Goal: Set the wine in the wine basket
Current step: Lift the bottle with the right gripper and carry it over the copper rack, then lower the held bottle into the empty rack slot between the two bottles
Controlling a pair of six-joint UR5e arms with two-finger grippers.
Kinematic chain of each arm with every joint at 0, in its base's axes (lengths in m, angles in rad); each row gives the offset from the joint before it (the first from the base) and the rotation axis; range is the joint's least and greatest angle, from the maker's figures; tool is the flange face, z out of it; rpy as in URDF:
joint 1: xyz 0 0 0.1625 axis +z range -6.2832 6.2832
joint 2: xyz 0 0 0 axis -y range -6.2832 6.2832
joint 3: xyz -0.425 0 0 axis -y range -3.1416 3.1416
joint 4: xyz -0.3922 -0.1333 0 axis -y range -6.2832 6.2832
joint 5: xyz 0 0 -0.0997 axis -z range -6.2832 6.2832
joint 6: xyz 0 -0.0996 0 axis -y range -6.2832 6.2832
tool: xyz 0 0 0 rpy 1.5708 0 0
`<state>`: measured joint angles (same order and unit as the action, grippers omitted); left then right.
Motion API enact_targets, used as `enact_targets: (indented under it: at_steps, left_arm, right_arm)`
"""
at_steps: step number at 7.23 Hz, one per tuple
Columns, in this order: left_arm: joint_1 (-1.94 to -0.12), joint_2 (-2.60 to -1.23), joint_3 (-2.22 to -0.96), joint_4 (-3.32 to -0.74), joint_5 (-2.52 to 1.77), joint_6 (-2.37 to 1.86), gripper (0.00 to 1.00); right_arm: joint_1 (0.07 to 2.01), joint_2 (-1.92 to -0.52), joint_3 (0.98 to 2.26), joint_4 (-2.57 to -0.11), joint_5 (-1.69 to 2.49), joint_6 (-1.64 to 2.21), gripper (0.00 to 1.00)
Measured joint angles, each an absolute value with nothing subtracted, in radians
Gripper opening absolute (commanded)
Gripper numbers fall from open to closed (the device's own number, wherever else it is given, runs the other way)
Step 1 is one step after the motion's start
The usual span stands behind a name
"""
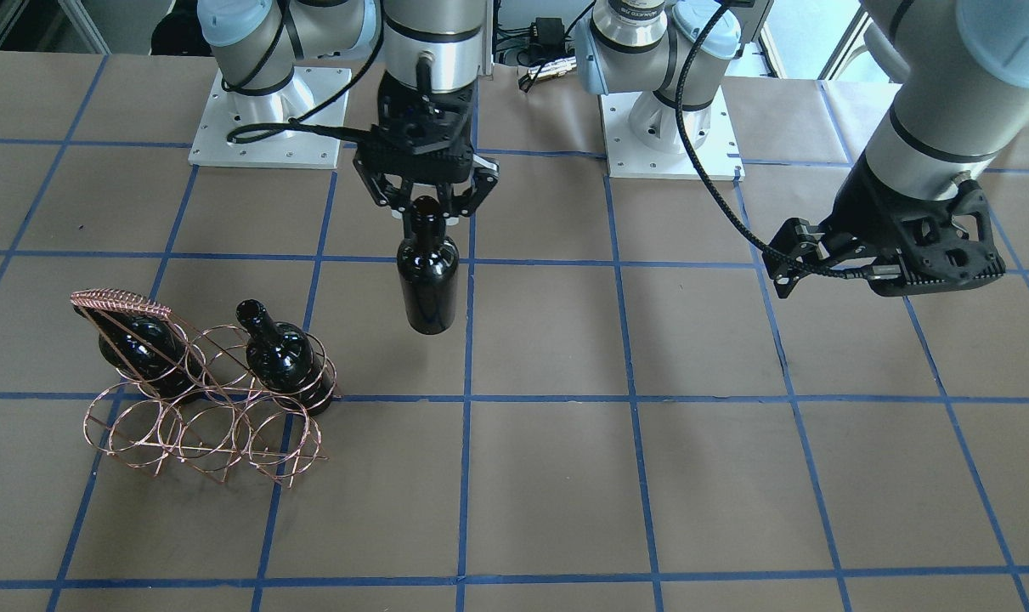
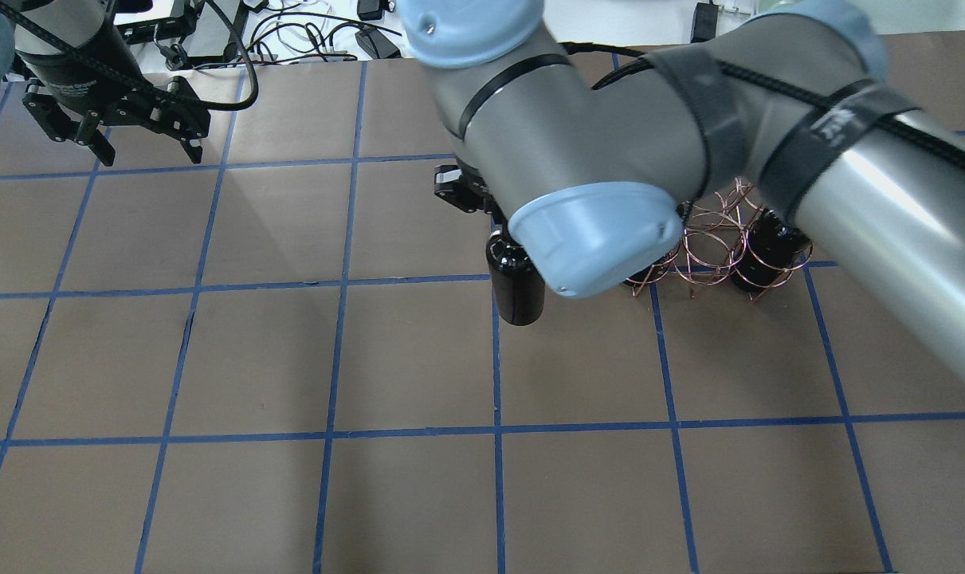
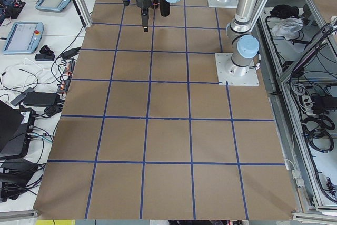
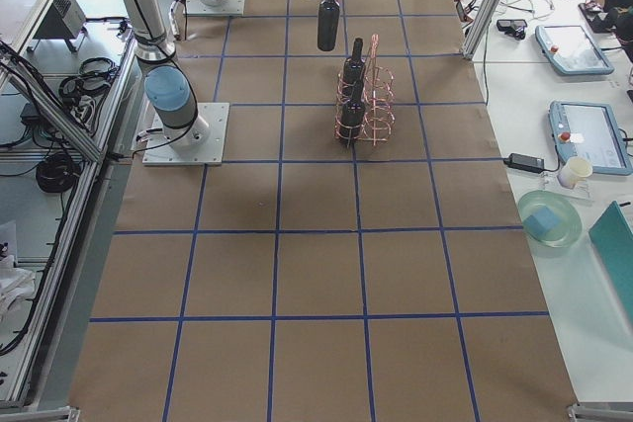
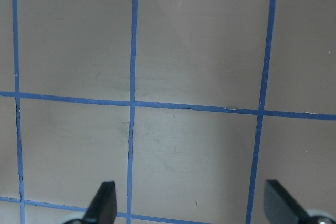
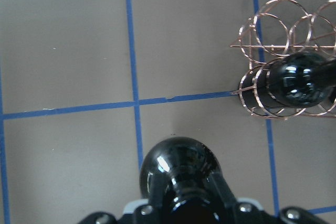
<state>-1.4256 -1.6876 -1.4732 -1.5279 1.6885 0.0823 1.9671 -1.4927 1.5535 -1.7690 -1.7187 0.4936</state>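
Note:
My right gripper is shut on the neck of a glossy black wine bottle and holds it upright, apparently just above the table. It also shows in the overhead view and the right wrist view. The copper wire basket stands to the bottle's side, apart from it. Two more black bottles stand in its back row, one in the end ring nearest the held bottle and one under the handle. My left gripper is open and empty, far from the basket.
The table is brown with a blue tape grid. The arms' white base plates sit at the robot's edge. My right arm's elbow hides part of the basket from overhead. Tablets and cables lie on side benches.

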Motion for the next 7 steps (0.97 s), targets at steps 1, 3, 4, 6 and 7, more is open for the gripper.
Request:
enact_targets:
  at_steps: [1,3,4,6,7]
  left_arm:
    - [-1.445,-1.685,-1.473,-1.526,1.681,0.078,1.0]
    - [-1.529,-1.676,-1.472,-1.524,1.666,0.068,1.0]
    - [-1.57,-1.668,-1.472,-1.524,1.658,0.066,1.0]
    - [-1.605,-1.64,-1.473,-1.54,1.57,0.063,1.0]
    - [-1.608,-1.626,-1.475,-1.567,1.54,0.064,1.0]
  right_arm:
    - [1.918,-1.55,1.558,-1.712,-1.721,0.458,0.0]
    - [1.822,-1.633,1.567,-1.656,-1.732,0.327,0.0]
    - [1.763,-1.655,1.57,-1.653,-1.745,0.268,0.0]
    - [1.661,-1.687,1.574,-1.662,-1.745,0.196,0.0]
    - [1.613,-1.693,1.588,-1.694,-1.736,0.177,0.0]
